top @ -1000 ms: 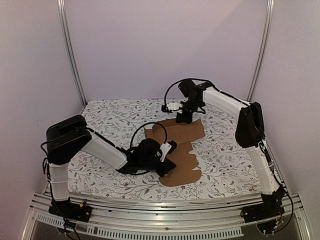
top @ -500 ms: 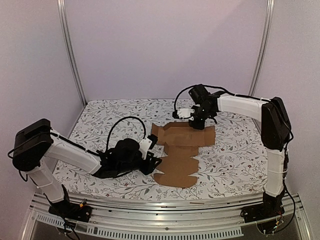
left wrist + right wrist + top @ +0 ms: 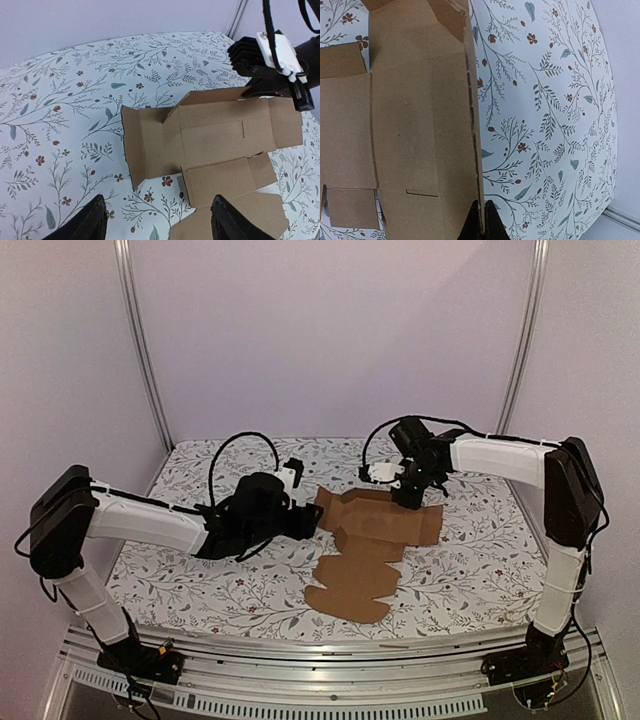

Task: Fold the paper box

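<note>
Box (image 3: 375, 540) lies unfolded, mostly flat, mid-table on floral cloth (image 3: 200, 480). Right gripper (image 3: 480, 222) pinches its raised far edge. Left gripper (image 3: 310, 522) hovers beside its left end, fingers spread.

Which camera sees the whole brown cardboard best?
The top camera: nearly the whole paper box shows. The left wrist camera cuts off its near end; the right wrist camera shows only a few panels.
</note>
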Robot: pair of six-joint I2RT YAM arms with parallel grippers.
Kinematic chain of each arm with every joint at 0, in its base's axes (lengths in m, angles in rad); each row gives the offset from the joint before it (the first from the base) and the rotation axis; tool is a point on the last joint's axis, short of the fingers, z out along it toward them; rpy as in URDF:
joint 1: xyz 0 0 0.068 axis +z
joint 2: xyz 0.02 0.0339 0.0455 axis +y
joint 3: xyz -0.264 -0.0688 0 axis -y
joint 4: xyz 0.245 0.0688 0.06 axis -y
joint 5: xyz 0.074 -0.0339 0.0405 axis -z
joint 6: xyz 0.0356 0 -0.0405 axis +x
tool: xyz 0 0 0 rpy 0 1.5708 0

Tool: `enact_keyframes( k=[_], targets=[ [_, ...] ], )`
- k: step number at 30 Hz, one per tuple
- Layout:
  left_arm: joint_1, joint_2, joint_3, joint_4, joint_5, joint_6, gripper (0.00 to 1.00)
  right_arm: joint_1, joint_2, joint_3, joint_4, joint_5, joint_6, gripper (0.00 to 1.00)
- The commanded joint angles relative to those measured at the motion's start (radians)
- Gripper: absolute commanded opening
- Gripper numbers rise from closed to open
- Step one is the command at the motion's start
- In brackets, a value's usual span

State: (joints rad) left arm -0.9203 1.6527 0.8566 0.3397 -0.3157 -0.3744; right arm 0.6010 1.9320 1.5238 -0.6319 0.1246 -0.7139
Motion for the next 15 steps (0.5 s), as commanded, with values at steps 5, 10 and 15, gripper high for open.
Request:
enact_keyframes(
  k=[5,10,15],
  targets=[
    [0.069,0.223,0.239,-0.216,0.102,0.011,0.70,-0.002,-0.098,-0.052,-0.048,0.007,0.079,0.00],
    [0.096,0.303,0.310,-0.237,0.149,0.004,0.60,-0.003,-0.107,-0.065,-0.057,0.003,0.086,0.00],
    [0.141,0.338,0.311,-0.159,0.270,-0.009,0.31,-0.002,-0.111,-0.066,-0.070,-0.004,0.094,0.00]
  ],
)
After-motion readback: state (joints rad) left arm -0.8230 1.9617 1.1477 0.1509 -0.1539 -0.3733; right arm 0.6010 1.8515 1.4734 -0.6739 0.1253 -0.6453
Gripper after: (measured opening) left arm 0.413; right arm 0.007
